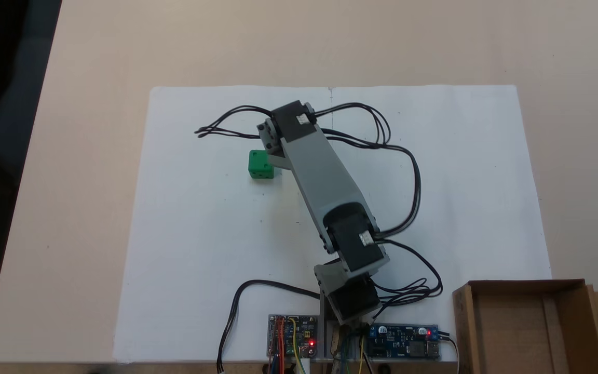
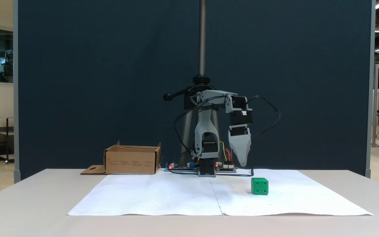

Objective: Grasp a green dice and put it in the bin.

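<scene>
Before a dark blue partition, your white paper sheet (image 2: pixel 163 194) carries the green dice (image 2: pixel 260 186), resting just below the raised gripper (image 2: pixel 242 161). You cannot tell its jaw state. The bin (image 1: pixel 532 324) sits well apart.

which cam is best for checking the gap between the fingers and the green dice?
The side-on fixed view: the gripper hangs point-down above the white sheet, clearly higher than the green dice and apart from it. In the top-down fixed view the dice sits beside the arm's wrist, which hides the fingers, so height can't be judged.
</scene>
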You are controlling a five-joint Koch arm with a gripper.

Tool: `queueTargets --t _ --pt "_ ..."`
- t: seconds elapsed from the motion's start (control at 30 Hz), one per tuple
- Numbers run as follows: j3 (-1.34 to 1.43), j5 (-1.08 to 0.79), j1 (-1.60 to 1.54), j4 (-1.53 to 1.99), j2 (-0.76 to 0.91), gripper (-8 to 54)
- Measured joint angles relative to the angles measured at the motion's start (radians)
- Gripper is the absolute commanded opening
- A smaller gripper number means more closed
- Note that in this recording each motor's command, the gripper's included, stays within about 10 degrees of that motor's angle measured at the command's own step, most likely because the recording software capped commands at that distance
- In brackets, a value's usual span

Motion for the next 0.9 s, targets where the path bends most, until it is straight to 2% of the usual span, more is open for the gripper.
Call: queueTargets --t 0.2,0.6,0.9 --pt "-0.104 0.000 -0.057 0.087 -0.018 38.0" --pt "-0.109 0.064 -0.137 0.097 -0.034 38.0" --pt "-0.118 0.101 -0.184 0.109 -0.107 38.1"
